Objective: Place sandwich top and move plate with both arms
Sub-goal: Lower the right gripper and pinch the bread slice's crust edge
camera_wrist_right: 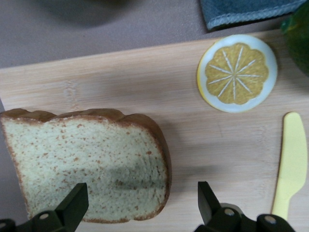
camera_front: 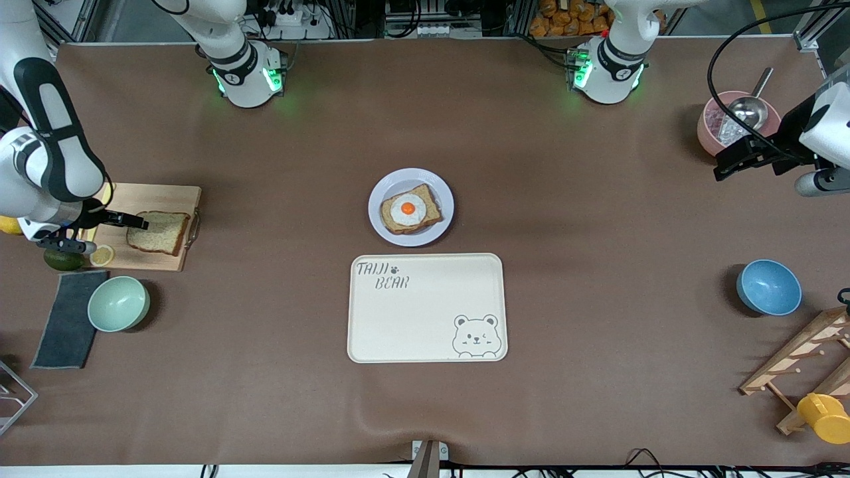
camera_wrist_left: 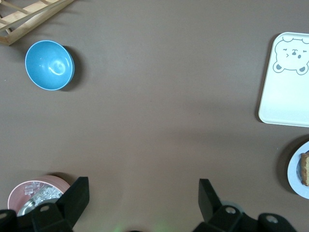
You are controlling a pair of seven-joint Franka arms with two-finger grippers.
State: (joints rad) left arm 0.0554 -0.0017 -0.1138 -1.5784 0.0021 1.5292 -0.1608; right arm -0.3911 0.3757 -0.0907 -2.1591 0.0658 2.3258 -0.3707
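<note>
- Wholemeal sandwich top [camera_wrist_right: 89,162]: one squarish slice, speckled tan face, darker crust; lies flat on the cutting board [camera_front: 149,229], well apart from the plate [camera_front: 411,206].
- Handling, judged: light, soft, easily crushed; take gently by opposite crust edges.
- Right pincer [camera_wrist_right: 140,205]: open, over the cutting board, straddling the slice edge.
- Left pincer [camera_wrist_left: 142,203]: open, waiting well apart from the cutting board.

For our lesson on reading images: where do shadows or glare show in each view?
Front view: soft shadows beside the blue bowl and the plate. Left wrist view: a bright highlight inside that bowl. Right wrist view: the right gripper casts a dim band of shadow across the sandwich top.
</note>
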